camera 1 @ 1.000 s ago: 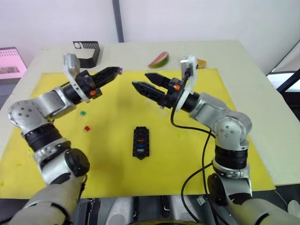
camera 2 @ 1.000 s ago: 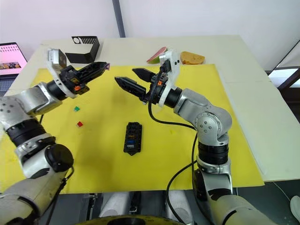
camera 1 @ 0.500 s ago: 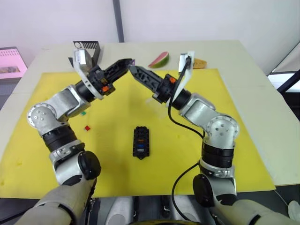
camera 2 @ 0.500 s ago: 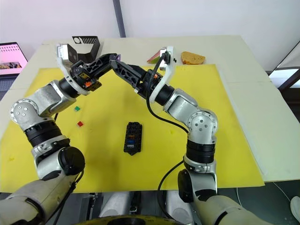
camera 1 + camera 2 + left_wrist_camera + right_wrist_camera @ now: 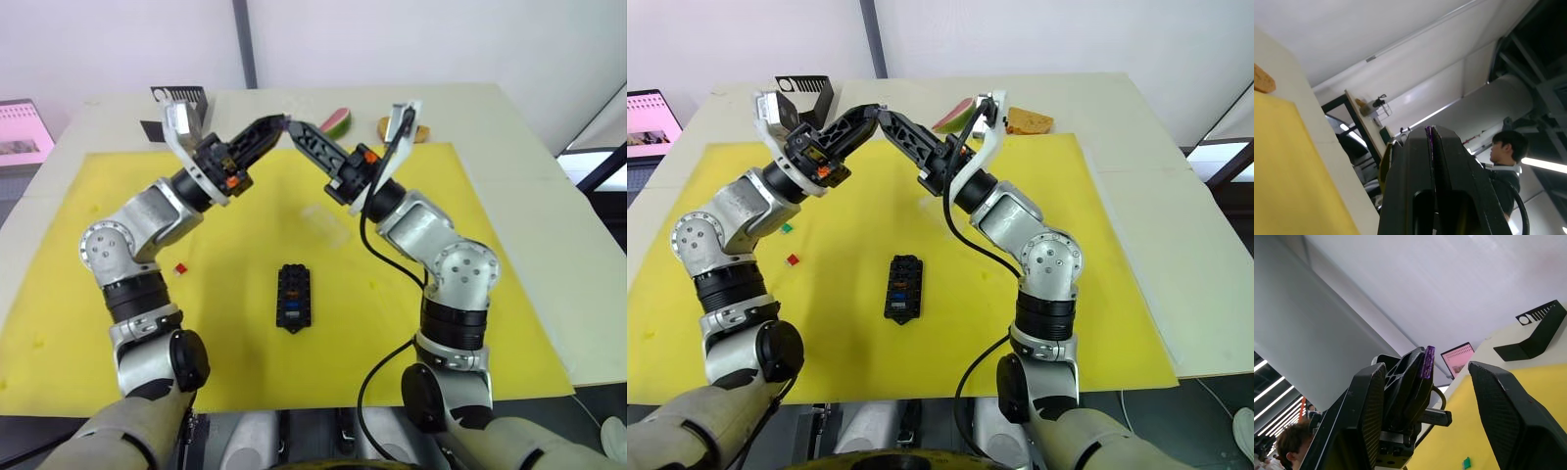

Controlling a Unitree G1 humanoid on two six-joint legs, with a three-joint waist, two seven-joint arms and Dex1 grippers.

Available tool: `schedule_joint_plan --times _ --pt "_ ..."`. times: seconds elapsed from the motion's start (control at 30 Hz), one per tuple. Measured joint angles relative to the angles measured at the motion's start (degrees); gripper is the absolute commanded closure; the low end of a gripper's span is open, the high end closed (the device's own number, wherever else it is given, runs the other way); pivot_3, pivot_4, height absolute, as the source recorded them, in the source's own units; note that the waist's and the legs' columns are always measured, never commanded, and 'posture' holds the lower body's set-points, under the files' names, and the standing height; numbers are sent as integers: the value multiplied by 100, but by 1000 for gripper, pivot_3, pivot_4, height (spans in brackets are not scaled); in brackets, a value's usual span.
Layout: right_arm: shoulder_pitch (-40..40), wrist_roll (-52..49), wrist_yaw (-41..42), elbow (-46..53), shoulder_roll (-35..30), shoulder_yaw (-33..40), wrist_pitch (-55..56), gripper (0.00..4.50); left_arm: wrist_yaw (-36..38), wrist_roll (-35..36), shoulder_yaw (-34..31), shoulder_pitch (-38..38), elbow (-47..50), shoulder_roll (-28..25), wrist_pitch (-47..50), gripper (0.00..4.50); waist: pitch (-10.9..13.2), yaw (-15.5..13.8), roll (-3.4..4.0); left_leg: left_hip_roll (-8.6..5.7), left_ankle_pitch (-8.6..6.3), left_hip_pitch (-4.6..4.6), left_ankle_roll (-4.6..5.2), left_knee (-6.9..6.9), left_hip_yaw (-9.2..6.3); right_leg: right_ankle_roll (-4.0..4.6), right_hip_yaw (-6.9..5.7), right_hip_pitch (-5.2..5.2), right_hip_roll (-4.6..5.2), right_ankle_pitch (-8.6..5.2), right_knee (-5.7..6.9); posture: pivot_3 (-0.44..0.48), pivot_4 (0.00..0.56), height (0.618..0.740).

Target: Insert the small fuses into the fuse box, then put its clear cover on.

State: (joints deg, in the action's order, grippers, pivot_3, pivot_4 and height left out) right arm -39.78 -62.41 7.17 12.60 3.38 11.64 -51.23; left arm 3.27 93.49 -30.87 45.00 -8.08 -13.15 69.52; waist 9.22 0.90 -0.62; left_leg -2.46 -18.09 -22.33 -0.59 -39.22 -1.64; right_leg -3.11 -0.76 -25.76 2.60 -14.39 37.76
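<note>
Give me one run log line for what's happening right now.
left gripper: shut on purple fuse | right gripper: open around it, handover | fuse box: on yellow mat

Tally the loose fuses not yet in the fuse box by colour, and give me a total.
purple fuse, pinched in the left gripper: 1
red fuse, on the yellow mat: 1
green fuse, on the mat: 1
Total: 3

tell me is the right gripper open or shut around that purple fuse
Open. In the right wrist view its two fingers stand wide apart, with the purple fuse between them, pinched in the left gripper, untouched by the right gripper.
</note>
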Motion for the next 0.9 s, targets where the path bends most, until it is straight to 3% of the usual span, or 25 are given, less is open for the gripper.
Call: schedule_joint_plan --times 0.1,0.2,0.7,0.8,0.9 --pt "-1 -43 10 1 -40 -47 42 1667 3 111 127 -12 5 -76 -136 4500 0 -8 0 0 0 0 0 -1 0 0 1 0 0 0 0 0 150 740" --pt "-1 -32 12 1 -122 -129 55 2465 30 219 309 -81 13 -207 -179 4500 0 -5 0 0 0 0 0 -1 1 0 1 0 0 0 0 0 150 740" --pt "0 -30 -16 1 -237 -258 114 2465 232 348 738 -252 35 -433 -539 4500 0 -3 0 0 0 0 1 -1 1 0 2 0 -1 0 0 0 150 740" --pt "0 -34 -20 1 -236 -257 146 3298 258 354 759 -255 35 -456 -588 4500 0 -3 0 0 0 0 1 -1 1 0 2 0 -1 0 0 0 150 740" --pt "1 -48 -49 1 -239 -251 160 4453 311 412 776 -258 36 -480 -611 4500 0 -3 0 0 0 0 1 -1 1 0 2 0 -1 0 0 0 150 740"
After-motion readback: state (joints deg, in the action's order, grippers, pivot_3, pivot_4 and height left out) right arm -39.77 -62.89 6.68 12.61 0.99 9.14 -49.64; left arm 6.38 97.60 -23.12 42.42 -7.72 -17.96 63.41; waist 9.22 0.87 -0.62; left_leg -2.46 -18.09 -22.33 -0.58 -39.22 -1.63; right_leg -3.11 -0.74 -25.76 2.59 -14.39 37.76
